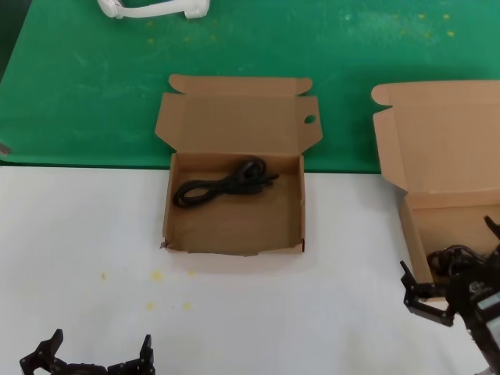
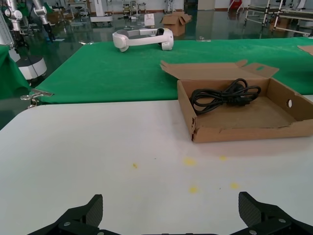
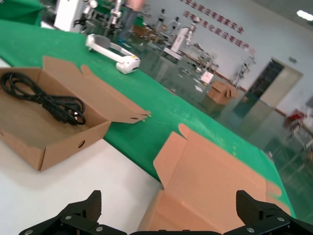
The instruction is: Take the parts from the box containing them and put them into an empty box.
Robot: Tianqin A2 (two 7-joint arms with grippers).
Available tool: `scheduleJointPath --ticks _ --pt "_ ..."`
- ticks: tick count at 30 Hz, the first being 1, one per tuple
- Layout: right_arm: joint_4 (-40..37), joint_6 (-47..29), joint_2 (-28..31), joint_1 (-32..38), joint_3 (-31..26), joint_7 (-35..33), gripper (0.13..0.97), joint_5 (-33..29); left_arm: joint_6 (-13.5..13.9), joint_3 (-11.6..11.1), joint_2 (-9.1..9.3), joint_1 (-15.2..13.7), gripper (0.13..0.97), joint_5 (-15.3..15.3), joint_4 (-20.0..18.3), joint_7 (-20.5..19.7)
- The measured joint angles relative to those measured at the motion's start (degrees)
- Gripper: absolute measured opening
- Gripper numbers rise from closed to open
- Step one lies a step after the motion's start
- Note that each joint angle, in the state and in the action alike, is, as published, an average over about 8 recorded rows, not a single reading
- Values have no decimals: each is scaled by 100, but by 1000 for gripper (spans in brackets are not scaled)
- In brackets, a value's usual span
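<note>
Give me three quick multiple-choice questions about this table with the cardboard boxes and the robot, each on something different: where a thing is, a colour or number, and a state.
1. Where does the black cable lie?
A. In the box with the hole in its lid
B. On the green cloth
C. In the left hand

2. What colour is the cloth behind the boxes?
A. Blue
B. Green
C. Red

3. How is the left hand set?
A. Shut on a cable
B. Shut on a lid
C. Open, holding nothing

Answers:
1 A: the head view shows the coil on that box's floor, towards the lid.
2 B: the cloth is green in all three views.
3 C: its wrist view shows the fingers spread wide over the bare white table.
</note>
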Motion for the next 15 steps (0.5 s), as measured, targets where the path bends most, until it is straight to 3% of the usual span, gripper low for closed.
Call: scheduleJointPath --ticks 15 --pt "138 520 193 -739 22 217 966 1672 0 0 0 0 966 -1 0 2"
